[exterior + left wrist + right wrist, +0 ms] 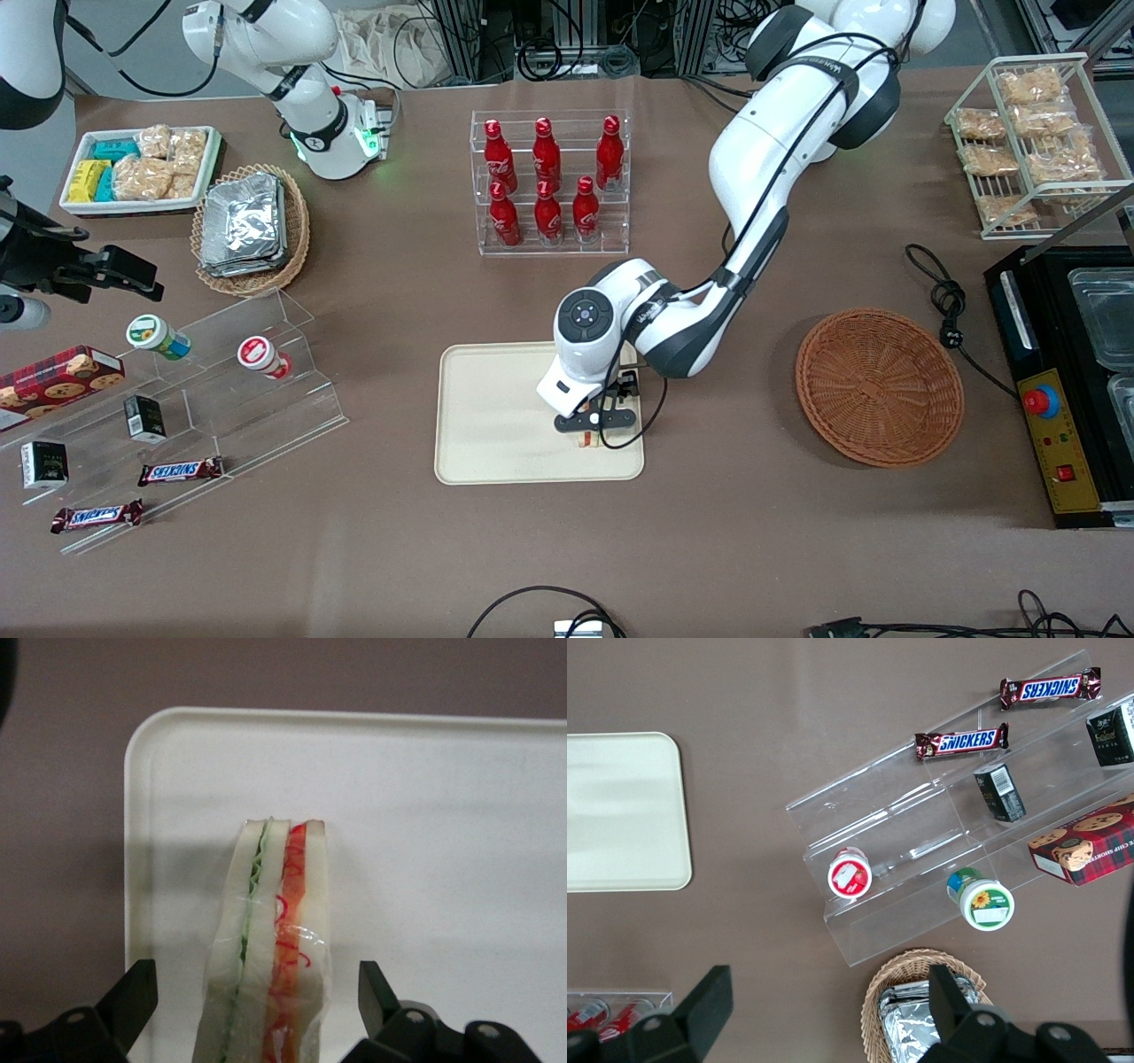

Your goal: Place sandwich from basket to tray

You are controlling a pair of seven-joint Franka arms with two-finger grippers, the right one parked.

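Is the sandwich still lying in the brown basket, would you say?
No, the basket holds nothing; the sandwich stands on the tray between the open gripper fingers.

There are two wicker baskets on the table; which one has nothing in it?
The round reddish-brown basket toward the working arm's end. The lighter tan basket holds foil packets. The gripper is over the tray, open around the sandwich.

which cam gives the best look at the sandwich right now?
Left wrist view. The sandwich lies on the tray between the open fingers of the gripper, its bread layers and green and red filling plain. In the front view only a sliver shows under the gripper. The right wrist view shows none of it.
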